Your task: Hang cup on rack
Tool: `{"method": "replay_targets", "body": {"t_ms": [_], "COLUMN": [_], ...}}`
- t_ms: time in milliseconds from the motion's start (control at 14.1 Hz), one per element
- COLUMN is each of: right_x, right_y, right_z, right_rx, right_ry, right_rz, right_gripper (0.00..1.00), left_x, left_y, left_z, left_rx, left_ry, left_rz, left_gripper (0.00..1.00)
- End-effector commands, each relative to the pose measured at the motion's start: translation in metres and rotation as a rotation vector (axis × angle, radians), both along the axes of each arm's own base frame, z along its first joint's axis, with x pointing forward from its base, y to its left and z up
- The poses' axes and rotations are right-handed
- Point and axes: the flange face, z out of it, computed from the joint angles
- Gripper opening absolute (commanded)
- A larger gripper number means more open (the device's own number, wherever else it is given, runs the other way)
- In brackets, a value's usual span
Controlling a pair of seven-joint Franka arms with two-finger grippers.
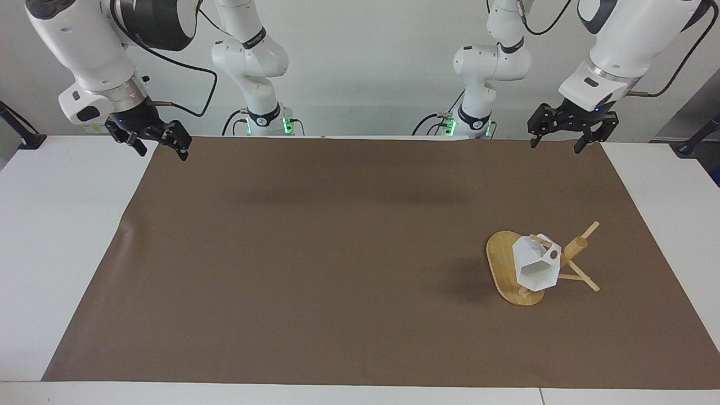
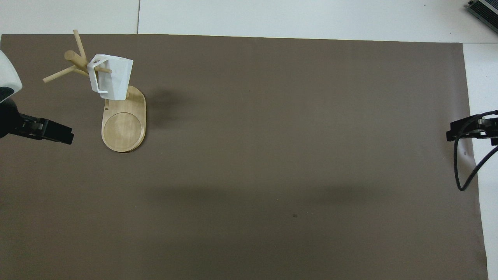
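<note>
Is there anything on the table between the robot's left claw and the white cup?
No. In the facing view only bare brown mat lies between the left gripper, raised and open, and the cup hanging on the rack.

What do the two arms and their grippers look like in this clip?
Both arms are glossy white with rounded segments, black bands at the joints and silver rings at the wrists. Black cables loop along them, and green lights glow at both bases. The left gripper and the right gripper are black, two-fingered, each with a small blue light on it.
</note>
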Motion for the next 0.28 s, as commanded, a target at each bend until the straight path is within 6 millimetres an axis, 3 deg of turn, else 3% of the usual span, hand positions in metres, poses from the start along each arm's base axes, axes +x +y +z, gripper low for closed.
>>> {"method": "replay_targets", "body": {"t_ms": [0, 213], "right_x": [-0.0029, -0.003], "right_y": [0.0007, -0.0001], "right_z": [-0.0005, -0.0005], "right_rx": [0.017, 0.017], "right_ry": [-0.012, -0.012], "right_rz": [0.022, 0.019], "right_gripper": [1.0, 1.0], "left_x": [-0.0005, 0.0018], "left_y": [-0.001, -0.003], "left_z": [0.0021, 0.002], "left_rx": [0.001, -0.016], "left_ry": [-0.02, -0.036], "left_rz": [-0.017, -0.016], "left_gripper": [1.0, 1.0]}}
